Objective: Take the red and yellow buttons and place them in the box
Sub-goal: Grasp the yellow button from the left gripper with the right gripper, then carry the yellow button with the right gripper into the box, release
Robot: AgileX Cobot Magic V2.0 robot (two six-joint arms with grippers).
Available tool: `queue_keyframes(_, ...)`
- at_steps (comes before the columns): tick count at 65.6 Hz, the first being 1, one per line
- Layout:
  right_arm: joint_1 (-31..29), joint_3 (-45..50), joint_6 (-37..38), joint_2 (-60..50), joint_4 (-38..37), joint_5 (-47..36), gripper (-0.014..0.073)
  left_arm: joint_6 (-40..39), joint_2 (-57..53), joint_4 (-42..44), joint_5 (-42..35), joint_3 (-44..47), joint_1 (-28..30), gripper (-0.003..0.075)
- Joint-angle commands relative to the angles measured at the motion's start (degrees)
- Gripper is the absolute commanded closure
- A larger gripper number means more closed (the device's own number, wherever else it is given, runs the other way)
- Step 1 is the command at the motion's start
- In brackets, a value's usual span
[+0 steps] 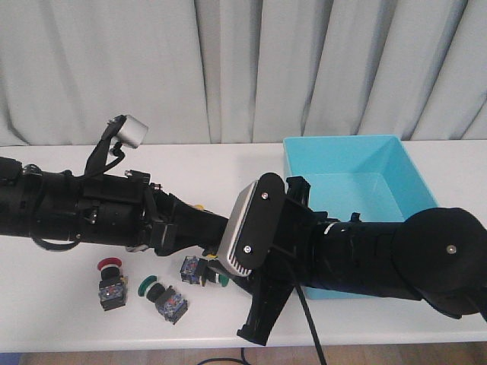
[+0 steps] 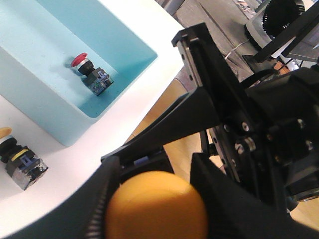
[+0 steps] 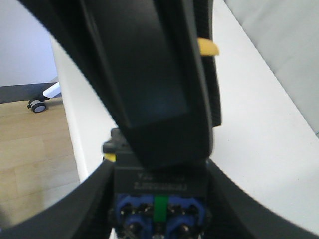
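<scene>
**Yellow button (image 2: 157, 204) clamped in the left gripper, close to the box**

Front view: the left arm (image 1: 84, 209) reached in from the left and the right arm (image 1: 365, 255) from the right, meeting over the white table (image 1: 68, 319). The right arm's wrist camera (image 1: 247, 228) hid the meeting point, so neither the fingertips nor the held button could be seen. The turquoise box (image 1: 411, 171) stood behind the right arm, its near wall covered. A table red button (image 1: 109, 283) and two green switches (image 1: 163, 296) (image 1: 204, 272) lay in front of the left arm.

Left wrist view: the left gripper (image 2: 157, 199) was closed around the yellow cap, which filled the space between its fingers; the button's body was out of sight. A finger of the right gripper (image 2: 164, 124) reached in just beside it. In the box lay a boxed red button (image 2: 89, 72) on its side. A second yellow switch (image 2: 20, 162) sat on the table, cut off at the frame edge.

Right wrist view: a black switch body (image 3: 159, 181) sat between the right gripper's fingers; whether they pressed on it was unclear. The left gripper's finger blocked part of the view.
</scene>
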Motion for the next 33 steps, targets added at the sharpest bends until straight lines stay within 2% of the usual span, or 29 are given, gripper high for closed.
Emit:
queue_keyframes(1, -0.08, -1.80, -0.19, -1.42, 1.06, -1.30, 0.0364, 0.10, -1.51, -4.06, 1.09, -1.54, -0.24, 0.0503)
queue_keyframes(10, -0.08, -1.80, -0.19, -1.42, 1.06, -1.30, 0.0364, 0.22, -1.51, -3.63, 1.09, -1.54, -0.24, 0.0317)
queue_keyframes(18, -0.08, -1.80, -0.19, -1.42, 1.06, -1.30, 0.0364, 0.22, -1.51, -3.39, 1.09, -1.54, -0.24, 0.0185)
queue_keyframes(24, -0.08, -1.80, -0.14, -1.42, 1.06, -1.30, 0.0364, 0.22, -1.51, -3.39, 1.09, -1.54, -0.24, 0.0134)
queue_keyframes(33, -0.08, -1.75, 0.33, -1.42, 1.06, -2.24, 0.0364, 0.22, -1.51, -2.83, 1.09, -1.54, -0.18, 0.0127)
